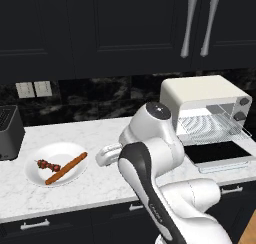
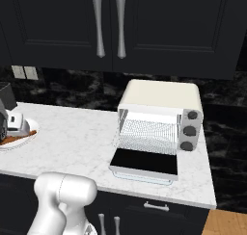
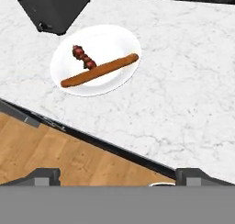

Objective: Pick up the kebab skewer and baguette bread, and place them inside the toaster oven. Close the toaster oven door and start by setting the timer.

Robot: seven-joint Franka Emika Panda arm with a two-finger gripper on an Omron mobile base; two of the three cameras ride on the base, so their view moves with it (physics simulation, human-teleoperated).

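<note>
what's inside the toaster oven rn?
Toaster oven, door folded down: only the wire rack, bare. Far corners are not clear. Skewer and baguette sit on the plate.

A white marbled worktop [image 1: 100, 183] is seen carrying a white plate [image 1: 35, 160] at its left, a dark grey toaster [image 1: 9, 133] just behind that plate, and the cream toaster oven [image 1: 200, 95] at its right.

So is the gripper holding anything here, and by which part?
Nothing is held: the gripper is open, with the kebab skewer and baguette bread on the white plate.
</note>
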